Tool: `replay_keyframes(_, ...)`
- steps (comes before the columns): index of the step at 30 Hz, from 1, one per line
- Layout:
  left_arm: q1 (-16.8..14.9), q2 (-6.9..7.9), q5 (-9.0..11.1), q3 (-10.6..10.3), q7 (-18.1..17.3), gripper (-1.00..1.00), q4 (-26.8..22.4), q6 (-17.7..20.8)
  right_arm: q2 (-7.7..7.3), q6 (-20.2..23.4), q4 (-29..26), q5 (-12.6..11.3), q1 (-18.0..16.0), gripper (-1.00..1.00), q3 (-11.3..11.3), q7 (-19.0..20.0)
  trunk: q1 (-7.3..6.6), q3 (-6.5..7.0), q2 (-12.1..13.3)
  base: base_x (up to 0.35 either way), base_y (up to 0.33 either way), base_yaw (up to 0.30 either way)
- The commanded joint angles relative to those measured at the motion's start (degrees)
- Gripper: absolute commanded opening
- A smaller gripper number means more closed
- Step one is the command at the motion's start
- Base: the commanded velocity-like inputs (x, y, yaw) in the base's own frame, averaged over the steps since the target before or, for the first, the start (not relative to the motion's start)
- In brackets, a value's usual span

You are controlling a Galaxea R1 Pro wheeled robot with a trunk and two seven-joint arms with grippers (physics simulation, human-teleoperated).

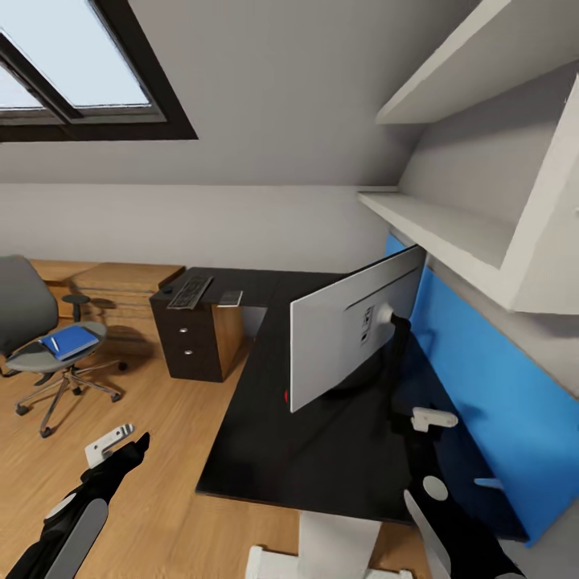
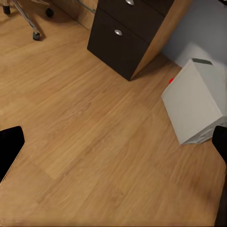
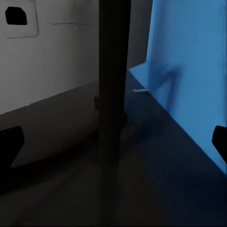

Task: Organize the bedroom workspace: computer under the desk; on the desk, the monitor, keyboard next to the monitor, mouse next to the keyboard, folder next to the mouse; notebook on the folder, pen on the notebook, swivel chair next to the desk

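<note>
Head view: we see the monitor point(image 1: 354, 322) standing on the desk point(image 1: 265, 458), its grey-white back toward us, red dot at its lower left corner, black stand on the side toward the blue wall panel point(image 1: 490, 394). The keyboard point(image 1: 190, 291) lies at the far end of the desk above the dark drawer unit point(image 1: 193, 342), with a small flat item just beside it that we can't identify. The swivel chair point(image 1: 44, 338) stands on the wood floor point(image 1: 153, 402), well apart from the desk; the folder point(image 1: 68, 342) lies on its seat with a thin light stick, likely the pen point(image 1: 55, 344), on top.

Left gripper point(image 1: 121, 450) hangs over the floor left of the desk. Right gripper point(image 1: 430, 450) is over the desk top behind the monitor, near the wall panel.

Left wrist view adds what the head view doesn't give: the computer point(image 2: 194, 101) on the floor next to the drawer unit, red dot at one corner. Fingertips point(image 2: 10, 146) sit at opposite frame edges, jaws wide apart, nothing between.

Right wrist view: monitor stand post close up, monitor back on one side, blue panel on the other. Jaws wide apart here too, empty.
</note>
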Motion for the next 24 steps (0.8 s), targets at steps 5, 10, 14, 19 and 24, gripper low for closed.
replay_keyframes(5, -0.02, 0.01, 0.59, -0.05, 0.3, 1.0, -0.06, 0.28, -0.12, 2.98, -10.24, -0.61, 3.26, 1.0, 0.37, -0.6, -0.03, -0.07, -0.05, -0.306, 0.181, 0.0)
replay_keyframes(10, -0.02, -0.05, 0.63, -0.11, 0.3, 1.0, -0.04, 0.3, -0.05, 11.55, -23.51, -0.66, 10.56, 1.0, 0.4, -1.38, -0.03, -0.07, -0.05, -0.304, 0.185, 0.0)
replay_keyframes(14, -0.02, -0.08, 0.64, -0.13, 0.3, 1.0, -0.04, 0.31, 0.17, 17.54, -29.37, -0.72, 13.24, 1.0, 0.73, -3.17, -0.03, -0.07, -0.05, -0.302, 0.187, 0.0)
replay_keyframes(19, -0.02, -0.2, 0.58, -0.13, 0.3, 1.0, -0.03, 0.31, 0.48, 20.77, -31.64, -0.73, 14.24, 1.0, 3.21, -6.55, -0.03, -0.07, -0.05, -0.258, 0.227, 0.0)
replay_keyframes(24, -0.02, -0.26, 0.56, -0.64, 0.3, 1.0, -0.03, 0.37, 0.6, 21.68, -32.41, 0.35, 14.56, 1.0, 10.31, -16.89, -0.03, -0.07, -0.05, -0.104, 0.296, 0.0)
